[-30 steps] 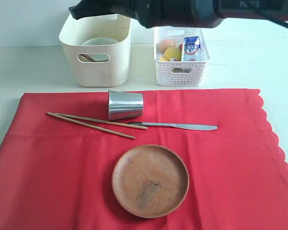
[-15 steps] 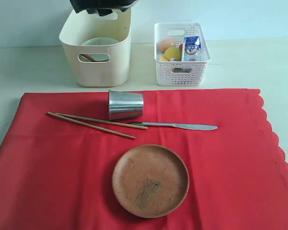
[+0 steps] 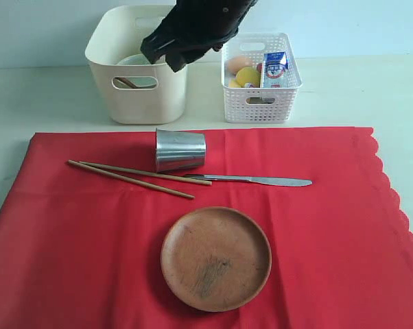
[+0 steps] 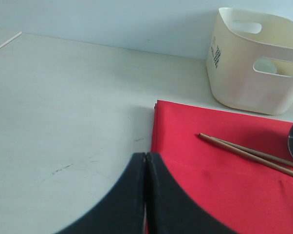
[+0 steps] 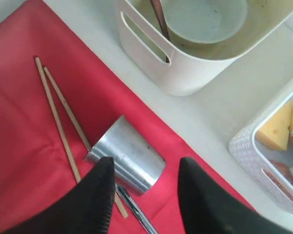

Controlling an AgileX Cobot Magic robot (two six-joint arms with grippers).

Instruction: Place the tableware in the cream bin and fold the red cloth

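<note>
While the right gripper (image 3: 164, 58) hung high by the bin (image 3: 134, 106), its jaws stood well apart with nothing between them. Through its wrist camera we saw the tumbler (image 5: 127, 158) lying on its side on the cloth (image 3: 330, 226), framed in the gap below. The left gripper (image 4: 145, 158) was pressed closed and empty, well above the table (image 4: 64, 97) by the cloth's corner. The bowl (image 5: 205, 19) and spoon (image 5: 160, 22) already sat in the bin; the tumbler, chopsticks (image 3: 134, 176), knife (image 3: 254, 180) and plate (image 3: 215, 258) lay on the cloth, which was spread flat. We judged the step in hand to be fetching the tumbler. To do it well we would have the arm drop straight, a finger on each side of the round wall near its middle, and close gently, since smooth steel on its side could roll or squirt out. The chopsticks and the knife's handle lay just beside it — the fingers should stop short of them and of pinching cloth, then lift clear before swinging to the bin
</note>
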